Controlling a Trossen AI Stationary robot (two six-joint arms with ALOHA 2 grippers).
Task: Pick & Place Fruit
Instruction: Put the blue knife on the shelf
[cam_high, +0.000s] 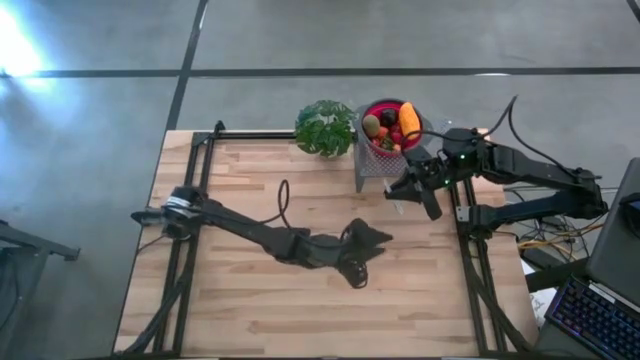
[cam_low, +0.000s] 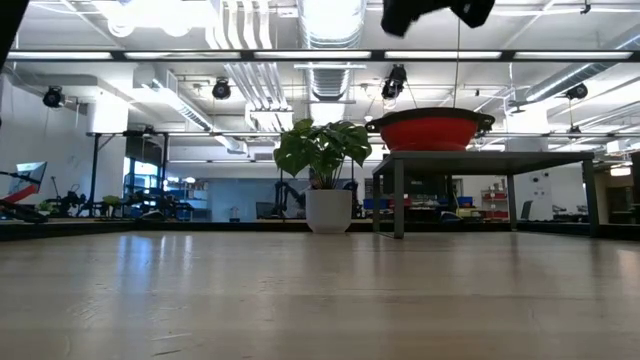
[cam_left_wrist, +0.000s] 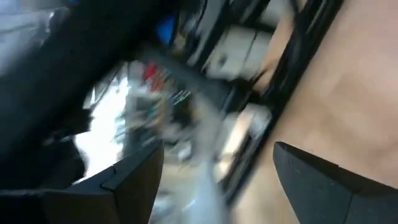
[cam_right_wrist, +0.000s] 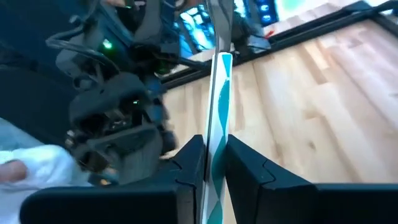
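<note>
Several small toy fruits (cam_high: 388, 128), among them a long orange piece (cam_high: 409, 120), lie piled in a red bowl (cam_high: 372, 107) on a grey stand (cam_high: 370, 168) at the table's far side. The bowl (cam_low: 430, 132) also shows in the low view. My right gripper (cam_high: 400, 190) hovers just in front of the stand, shut on a thin flat teal-and-white stick (cam_right_wrist: 219, 106). My left gripper (cam_high: 375, 238) hangs over the table's middle. Its fingers stand wide open (cam_left_wrist: 217, 186) with nothing between them. My right gripper pinches the stick's flat faces (cam_right_wrist: 214, 140) between its two fingers. The stick runs crosswise to the fingers at their tips and juts out on both sides. It is lifted clear of the table.
A leafy green plant in a white pot (cam_high: 325, 128) stands left of the bowl at the far edge. Black frame rails (cam_high: 190, 250) run along the table's left and right sides. Bare wood (cam_high: 300, 310) lies toward the near edge. A keyboard (cam_high: 595, 315) sits off the table's right.
</note>
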